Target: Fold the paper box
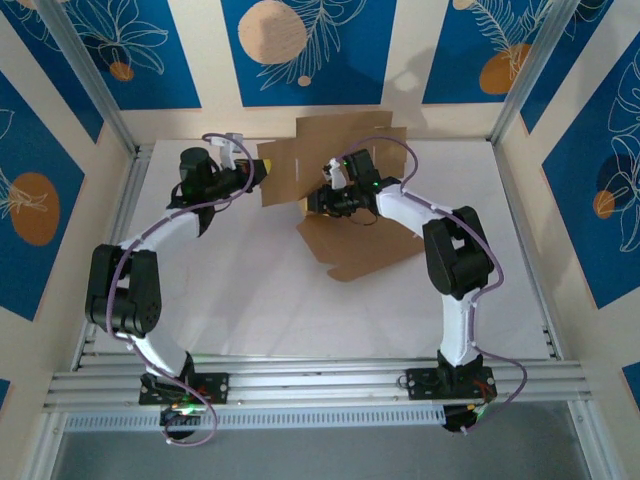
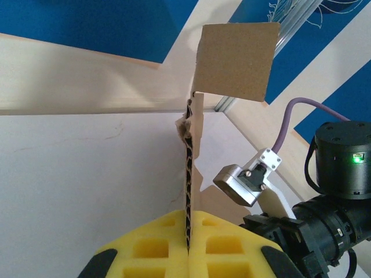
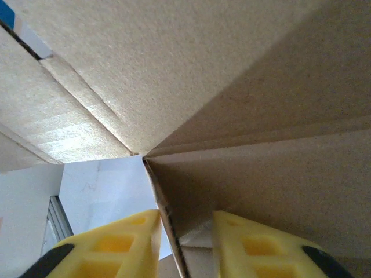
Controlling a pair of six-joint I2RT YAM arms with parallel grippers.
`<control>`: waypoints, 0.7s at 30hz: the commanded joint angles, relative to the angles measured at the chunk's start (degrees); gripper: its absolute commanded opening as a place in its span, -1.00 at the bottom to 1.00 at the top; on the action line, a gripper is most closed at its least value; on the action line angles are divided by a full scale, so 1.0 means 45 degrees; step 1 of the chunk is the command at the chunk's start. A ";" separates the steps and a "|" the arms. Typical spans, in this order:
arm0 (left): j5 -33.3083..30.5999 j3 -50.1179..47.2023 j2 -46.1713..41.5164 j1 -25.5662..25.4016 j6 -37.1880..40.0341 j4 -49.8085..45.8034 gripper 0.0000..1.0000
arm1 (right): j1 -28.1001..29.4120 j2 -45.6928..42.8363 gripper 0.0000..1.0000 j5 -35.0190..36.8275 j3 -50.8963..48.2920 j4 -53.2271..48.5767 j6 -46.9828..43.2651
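Surface: white table [image 1: 250, 300] between blue-patterned walls [image 1: 330, 40].
Left gripper [image 2: 188, 237]: clamped on paper box [image 2: 235, 61] edge.
Right gripper [image 3: 185, 243]: parted, astride a box wall.

Each arm is built of white links joined by bulky black joint housings, as seen on the left arm [image 1: 165, 232] and the right arm [image 1: 415, 210]. A thin lilac cable [image 1: 215, 137] is run along each arm in loose loops. Small green lights are lit at the black bases [image 1: 185, 385] and on the right wrist housing [image 2: 342, 168], a black cylinder. Beside it, a silver bracket [image 2: 243, 184] is fastened with screws and topped by a white block [image 2: 269, 159]. The left gripper [image 2: 188, 223] and right gripper [image 3: 185, 217] are fitted with yellow fingers [image 2: 145, 246], moulded with square recesses and edged in black.
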 commanded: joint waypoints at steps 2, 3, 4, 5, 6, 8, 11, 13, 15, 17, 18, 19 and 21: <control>0.0404 0.0061 -0.0549 -0.0130 0.0373 0.0100 -1.00 | 0.0074 -0.0393 -0.24 0.0589 0.0444 -0.0998 -0.0070; 0.0354 0.0037 -0.0587 -0.0123 0.0522 -0.0006 -1.00 | 0.0043 -0.0657 -0.19 0.0610 0.0444 -0.1085 -0.0176; 0.0299 0.0004 -0.0625 -0.0125 0.0642 -0.0041 -1.00 | 0.0021 -0.0888 -0.14 0.0644 0.0426 -0.1199 -0.0300; 0.0197 -0.0066 -0.0673 -0.0122 0.0719 -0.0032 -1.00 | -0.0034 -0.1171 -0.08 0.0686 0.0410 -0.1309 -0.0461; 0.0136 -0.0125 -0.0701 -0.0125 0.0741 0.0091 -1.00 | -0.0085 -0.1425 -0.01 0.0629 0.0362 -0.1401 -0.0613; 0.0134 -0.0229 -0.0686 -0.0123 0.0811 0.0419 -1.00 | -0.0200 -0.1851 0.07 0.0343 0.0279 -0.1451 -0.0802; 0.0206 -0.0473 -0.0617 -0.0122 0.1018 0.1088 -1.00 | -0.0304 -0.2369 0.15 0.0003 0.0340 -0.1692 -0.1057; 0.0193 -0.0782 -0.0637 -0.0122 0.1407 0.1620 -1.00 | -0.0398 -0.2642 0.16 -0.0010 0.0563 -0.2075 -0.1091; 0.0137 -0.1243 -0.0651 -0.0146 0.1784 0.2494 -1.00 | -0.0593 -0.2948 0.16 -0.0014 0.0768 -0.2280 -0.0840; 0.0187 -0.1588 -0.0594 -0.0176 0.2173 0.3189 -1.00 | -0.0799 -0.3227 0.15 0.0184 0.0968 -0.2407 -0.0291; 0.0258 -0.1774 -0.0542 -0.0200 0.2479 0.3556 -1.00 | -0.0880 -0.3391 0.15 0.0747 0.1081 -0.2533 0.0149; 0.0332 -0.1911 -0.0507 -0.0255 0.2756 0.3765 -1.00 | -0.0933 -0.3510 0.15 0.1359 0.1217 -0.2750 0.0597; 0.0612 -0.2201 -0.0348 -0.0361 0.3536 0.4234 -1.00 | -0.1036 -0.3709 0.14 0.2613 0.1696 -0.3334 0.1645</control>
